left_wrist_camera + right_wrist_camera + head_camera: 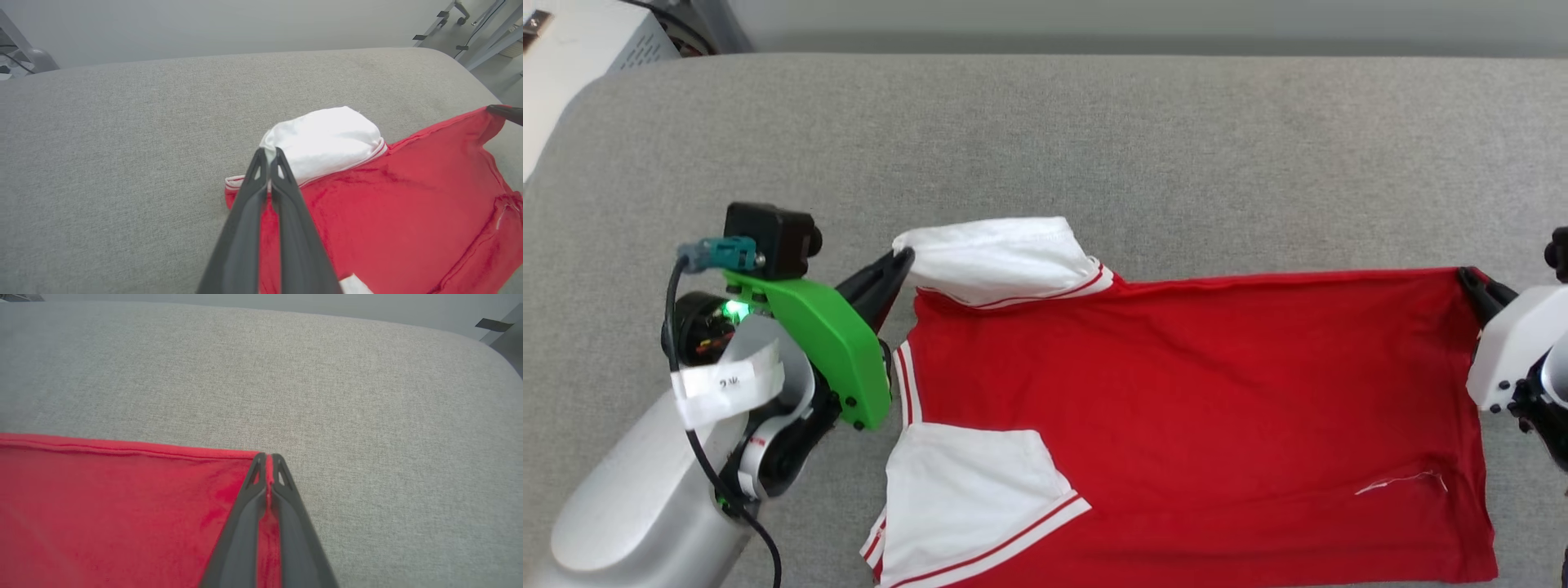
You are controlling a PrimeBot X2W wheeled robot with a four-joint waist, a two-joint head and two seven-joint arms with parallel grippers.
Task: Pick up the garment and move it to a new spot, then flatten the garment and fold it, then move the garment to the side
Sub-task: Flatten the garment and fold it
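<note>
1. The grey cloth-covered counter runs wide from side to side. Its far edge lies straight along the top of the head view and curves round at the far left corner.
2. A broad bare band of counter lies open between the garment and that far edge.
3. The garment's near edge runs off the bottom of the head view, so I cannot tell how much room lies on that side.
4. The garment lies spread at the middle and right of the counter, neck to the left and hem to the right.
5. The left tool is clamped on the cloth at the far shoulder, by the far sleeve. The left wrist view shows its fingers pressed together on white fabric.
6. The right tool is pinched tight on the far hem corner, with a sliver of red between its tips.
7. The far edge of the garment runs nearly straight from the far sleeve to the right tool.
8. The body is plain red and mostly smooth. Both short sleeves are white with red-and-white striped cuffs, and the near sleeve lies flat.
9. Striped trim lines the neck, and a thin pale thread shows near the hem.
</note>
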